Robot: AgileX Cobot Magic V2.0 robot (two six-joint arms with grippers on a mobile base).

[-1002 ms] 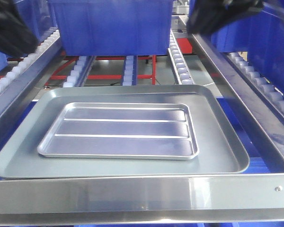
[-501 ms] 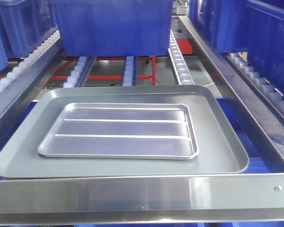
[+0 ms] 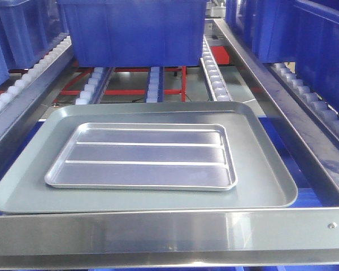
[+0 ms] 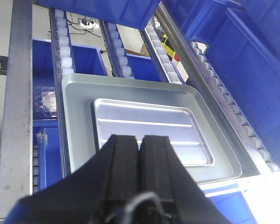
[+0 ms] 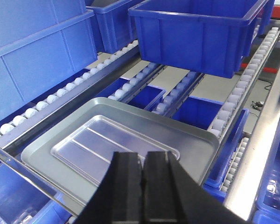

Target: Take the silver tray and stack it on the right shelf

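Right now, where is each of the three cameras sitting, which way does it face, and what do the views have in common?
Front view: low before the front bar, facing up the shelf past the silver tray toward a blue bin; no robot parts show.
Left wrist view: high, looking down past the shut left gripper.
Right wrist view: high at the other side, looking down past the shut right gripper.
All three show the silver tray lying inside the grey tray.

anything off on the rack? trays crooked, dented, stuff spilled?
Nothing stands out. The silver tray lies flat inside the larger grey tray, roughly square to it, slightly left of centre. No dents or spills visible. Both end effectors are shut, clear of the trays.
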